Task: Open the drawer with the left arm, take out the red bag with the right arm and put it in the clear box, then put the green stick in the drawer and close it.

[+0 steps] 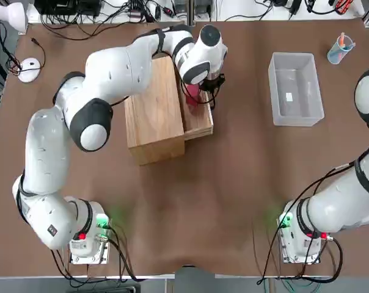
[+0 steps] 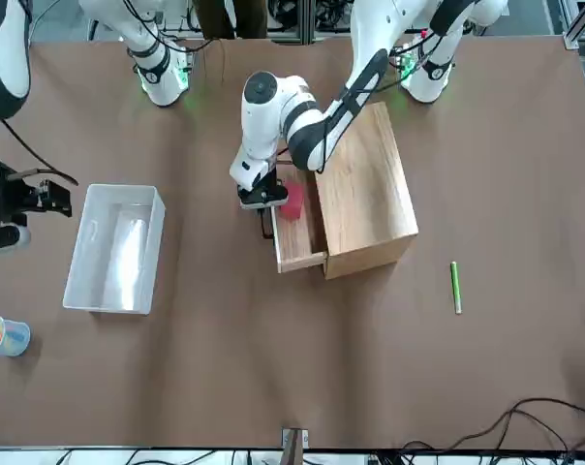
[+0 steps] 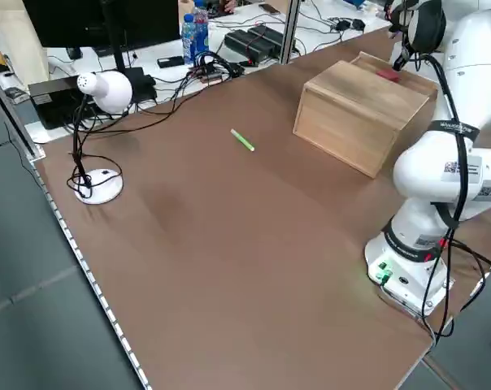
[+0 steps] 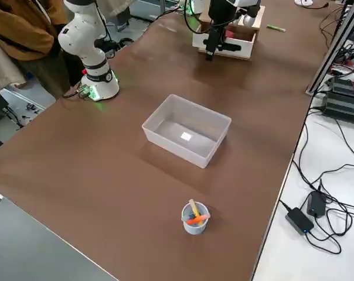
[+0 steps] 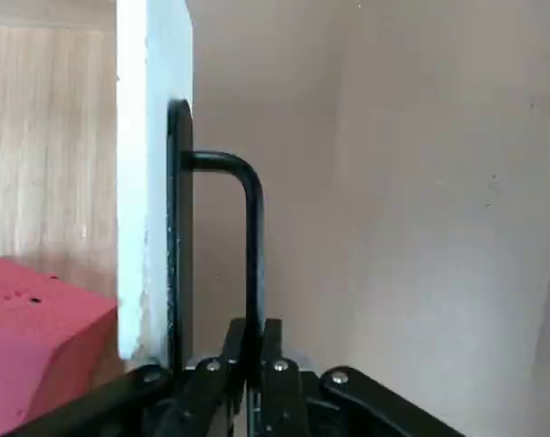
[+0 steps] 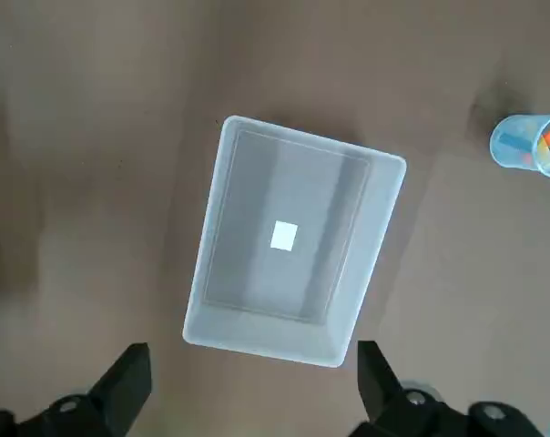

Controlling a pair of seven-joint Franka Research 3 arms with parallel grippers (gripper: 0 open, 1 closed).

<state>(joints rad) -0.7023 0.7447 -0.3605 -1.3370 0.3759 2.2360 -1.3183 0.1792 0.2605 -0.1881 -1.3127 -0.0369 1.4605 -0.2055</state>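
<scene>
In the top view, at upper centre, my left gripper has its fingers closed on the black handle, presumably to keep the drawer extended, exposing the red bag. My right gripper, fingers wide, overlooks the clear box, upper right.

From my left side view, I see the green stick lying on the brown table, apart from the wooden box, with a white lamp standing near the table's edge.
</scene>
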